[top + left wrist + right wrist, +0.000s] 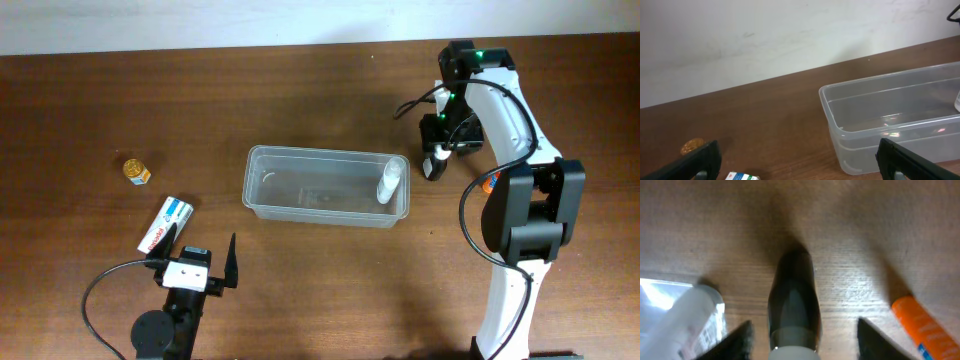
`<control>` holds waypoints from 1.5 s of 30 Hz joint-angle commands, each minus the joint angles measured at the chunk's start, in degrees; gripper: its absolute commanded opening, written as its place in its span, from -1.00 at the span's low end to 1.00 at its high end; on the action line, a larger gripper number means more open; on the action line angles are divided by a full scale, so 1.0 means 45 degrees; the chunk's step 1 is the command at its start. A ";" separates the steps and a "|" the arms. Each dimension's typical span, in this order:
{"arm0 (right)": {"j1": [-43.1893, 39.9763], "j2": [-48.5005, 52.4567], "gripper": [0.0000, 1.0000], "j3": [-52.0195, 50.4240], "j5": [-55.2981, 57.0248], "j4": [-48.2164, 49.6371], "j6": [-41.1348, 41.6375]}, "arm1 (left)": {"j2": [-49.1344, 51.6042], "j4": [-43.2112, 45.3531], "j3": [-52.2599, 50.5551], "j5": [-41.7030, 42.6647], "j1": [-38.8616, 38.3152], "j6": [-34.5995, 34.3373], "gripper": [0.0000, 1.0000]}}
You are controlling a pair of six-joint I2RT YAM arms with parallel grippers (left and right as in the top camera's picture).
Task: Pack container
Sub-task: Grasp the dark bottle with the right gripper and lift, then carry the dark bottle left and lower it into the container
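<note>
Your right gripper [805, 340] is half open around the dark bottle [792, 300], ready to grasp it for the container [247, 185]. Your left gripper [200, 250] is open, empty.

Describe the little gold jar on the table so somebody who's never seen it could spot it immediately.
Find the clear container in the middle of the brown table, then look well to its left, where two small things lie. The gold jar is the one farther back, toward the wall: small, round and golden, unlike the long white box nearer the front.
</note>
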 commanded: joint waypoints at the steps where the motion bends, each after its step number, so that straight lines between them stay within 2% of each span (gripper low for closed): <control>1: -0.0068 -0.0029 -0.08 -0.0126 -0.0073 0.0015 -0.0136 | -0.0102 -0.0005 -0.0083 0.0000 0.0063 0.0112 0.99; 9: -0.0068 -0.0029 -0.51 -0.0126 -0.0136 -0.0287 -0.0131 | -0.0102 -0.0005 -0.0083 0.0000 0.0063 0.0117 0.99; 18: -0.0078 -0.0389 -0.51 0.0102 -0.0117 -0.0452 -0.0131 | -0.0102 -0.0010 -0.0083 0.0000 0.0063 0.0112 0.99; 31: 0.0010 -0.1326 -0.51 0.4046 -0.0389 -0.3070 -0.0029 | -0.0102 -0.0010 -0.0083 0.0000 0.0063 0.0112 0.99; 37: 0.0845 -0.1515 -0.52 0.6577 -0.0549 -0.4153 -0.0029 | -0.0102 -0.0010 -0.0083 0.0000 0.0063 0.0112 0.99; 41: 0.1690 -0.1904 -0.50 0.7130 -0.0544 -0.4153 -0.0010 | -0.0102 -0.0010 -0.0083 0.0000 0.0063 0.0112 0.99; 45: 0.2477 -0.2302 -0.50 0.7140 -0.0398 -0.4153 0.0860 | -0.0102 -0.0010 -0.0083 0.0000 0.0063 0.0112 0.99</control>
